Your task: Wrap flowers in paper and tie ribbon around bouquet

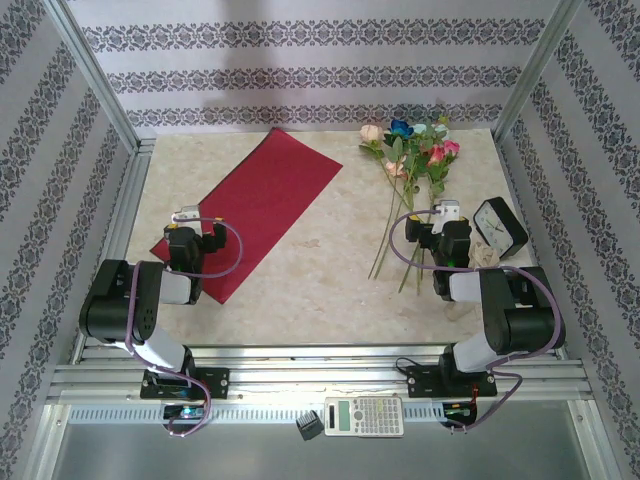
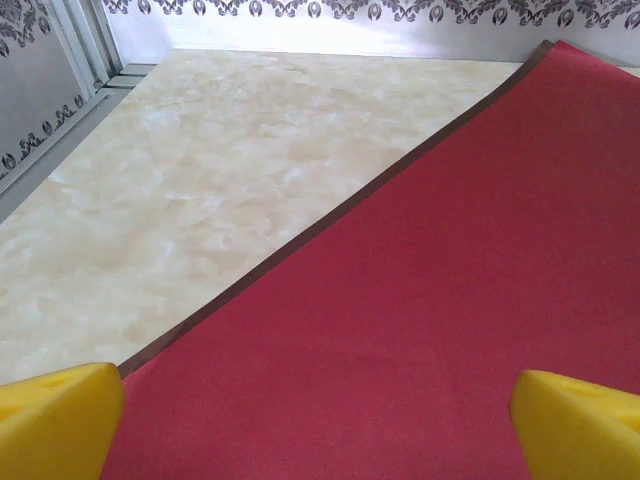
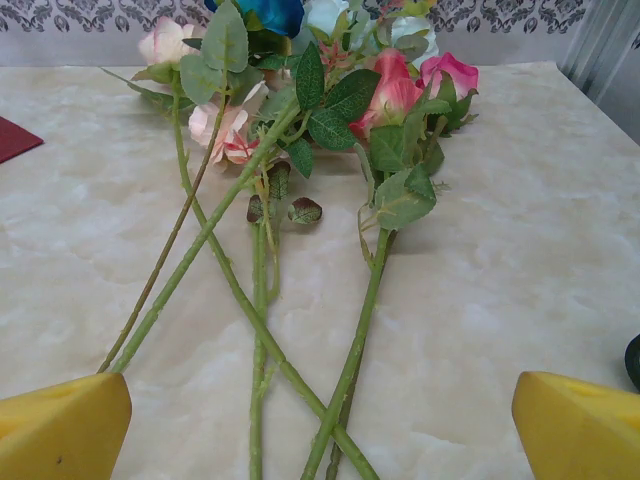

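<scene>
Part of the near left edge of the large crimson-red wrapping paper sheet (image 1: 262, 195) lies hidden under the left claw (image 1: 187, 214); the left wrist view cuts the sheet off at right and bottom. The green-stemmed artificial flowers (image 3: 300, 150) lose their stem ends at the right wrist view's bottom edge, and the blue bloom (image 3: 268, 12) is cut at its top. A crumpled beige thing (image 1: 486, 257) beside the black clock (image 1: 500, 228) is too small to identify.

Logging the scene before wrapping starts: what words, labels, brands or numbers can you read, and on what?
No text can be read anywhere.
On the calculator: keys and display too small.
On the clock: dial marks too small.
On the paper and flowers: no print.
</scene>
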Robot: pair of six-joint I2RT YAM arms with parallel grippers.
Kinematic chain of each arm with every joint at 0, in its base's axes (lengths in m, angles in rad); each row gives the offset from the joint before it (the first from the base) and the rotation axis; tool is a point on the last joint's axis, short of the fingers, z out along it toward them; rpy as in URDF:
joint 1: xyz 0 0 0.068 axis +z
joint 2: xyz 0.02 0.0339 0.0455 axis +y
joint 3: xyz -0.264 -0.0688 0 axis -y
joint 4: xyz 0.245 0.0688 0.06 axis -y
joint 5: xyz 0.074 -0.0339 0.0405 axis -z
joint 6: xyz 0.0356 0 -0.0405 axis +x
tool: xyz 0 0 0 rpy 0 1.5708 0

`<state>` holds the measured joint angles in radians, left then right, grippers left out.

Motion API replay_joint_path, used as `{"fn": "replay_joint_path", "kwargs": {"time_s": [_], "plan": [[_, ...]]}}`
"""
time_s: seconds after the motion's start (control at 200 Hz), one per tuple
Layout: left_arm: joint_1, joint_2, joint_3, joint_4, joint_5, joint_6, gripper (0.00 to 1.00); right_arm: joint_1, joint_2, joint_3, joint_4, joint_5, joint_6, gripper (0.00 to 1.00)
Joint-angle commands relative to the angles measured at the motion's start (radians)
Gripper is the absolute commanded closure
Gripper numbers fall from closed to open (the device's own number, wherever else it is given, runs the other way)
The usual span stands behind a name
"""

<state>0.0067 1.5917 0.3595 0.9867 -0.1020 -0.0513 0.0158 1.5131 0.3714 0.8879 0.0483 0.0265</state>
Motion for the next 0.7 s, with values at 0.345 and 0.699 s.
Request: {"fn": "replay_joint_path", "kwargs": {"time_s": [0.345,0.699], "plan": [[-0.008,-0.003,0.003,0.006,-0.008,0.018,0.01,0.004,0.005,0.006,0.033,0.014,0.007,0.02],[-0.008,-0.003,0.012,-0.010,0.015,0.027,0.01,0.003,0.007,0.008,0.033,0.014,0.007,0.02]]}}
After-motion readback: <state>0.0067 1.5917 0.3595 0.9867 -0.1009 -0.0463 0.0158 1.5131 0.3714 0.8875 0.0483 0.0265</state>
